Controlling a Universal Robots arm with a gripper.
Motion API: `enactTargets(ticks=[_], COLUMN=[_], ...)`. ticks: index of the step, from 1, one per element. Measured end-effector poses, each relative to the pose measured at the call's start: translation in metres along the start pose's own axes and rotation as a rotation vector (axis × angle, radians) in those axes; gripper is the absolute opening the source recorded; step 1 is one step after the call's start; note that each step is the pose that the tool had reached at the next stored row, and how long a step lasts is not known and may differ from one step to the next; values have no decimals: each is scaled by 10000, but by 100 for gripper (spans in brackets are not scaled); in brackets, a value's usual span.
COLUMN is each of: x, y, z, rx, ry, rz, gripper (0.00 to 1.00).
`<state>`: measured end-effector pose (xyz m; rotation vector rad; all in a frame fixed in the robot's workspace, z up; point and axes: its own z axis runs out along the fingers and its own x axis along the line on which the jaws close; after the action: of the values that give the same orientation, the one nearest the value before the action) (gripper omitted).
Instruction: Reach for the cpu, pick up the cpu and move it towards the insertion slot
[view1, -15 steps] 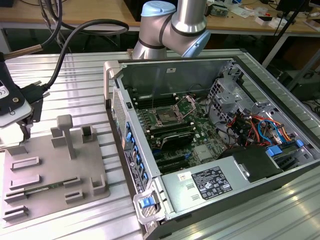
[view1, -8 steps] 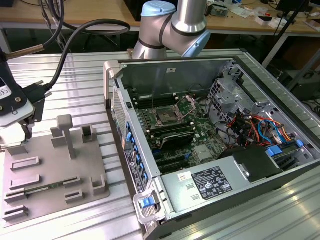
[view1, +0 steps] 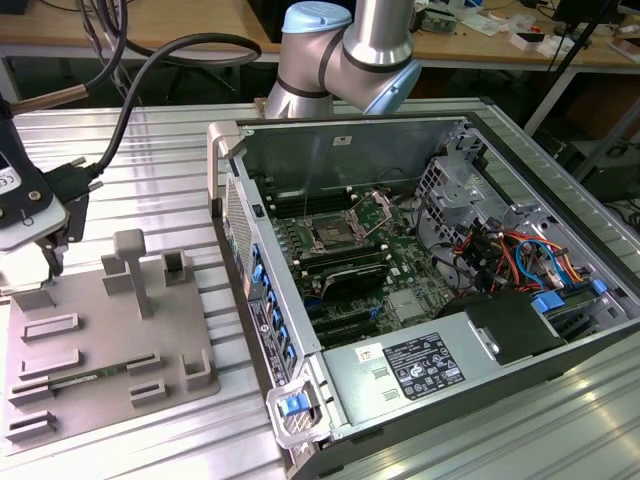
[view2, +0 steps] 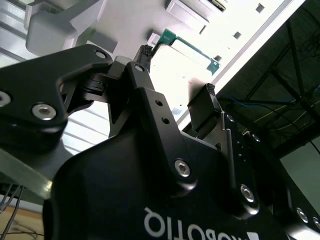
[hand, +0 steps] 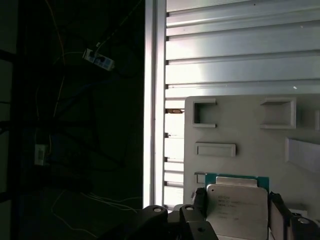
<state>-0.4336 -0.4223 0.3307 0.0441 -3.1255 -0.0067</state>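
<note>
In the first wrist view, the cpu, a silvery square chip with a green rim, sits between my gripper's two dark fingers, which press against its opposite edges. The second wrist view shows the gripper with the cpu's green edge at its fingertips. Seen from the exterior view, the gripper hangs at the far left, just over the left end of the grey tray. The insertion slot, a silver-framed socket, lies on the green motherboard inside the open computer case, far to the exterior view's right of the gripper.
The open computer case has tall metal walls, with a wall between the tray and the socket. Raised blocks stand on the tray. The ribbed metal table ends in an edge rail beside the tray. Thick cables trail behind the gripper.
</note>
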Motion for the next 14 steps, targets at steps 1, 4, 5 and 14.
enactTargets(ticks=[1, 4, 5, 14], x=[0, 0, 0, -64], y=[0, 0, 0, -2], z=[-7, -21, -22, -25], rx=[0, -1, -2, -1], ry=[0, -2, -3, -1], rz=[0, 0, 0, 0], gripper=[55, 55, 55, 55])
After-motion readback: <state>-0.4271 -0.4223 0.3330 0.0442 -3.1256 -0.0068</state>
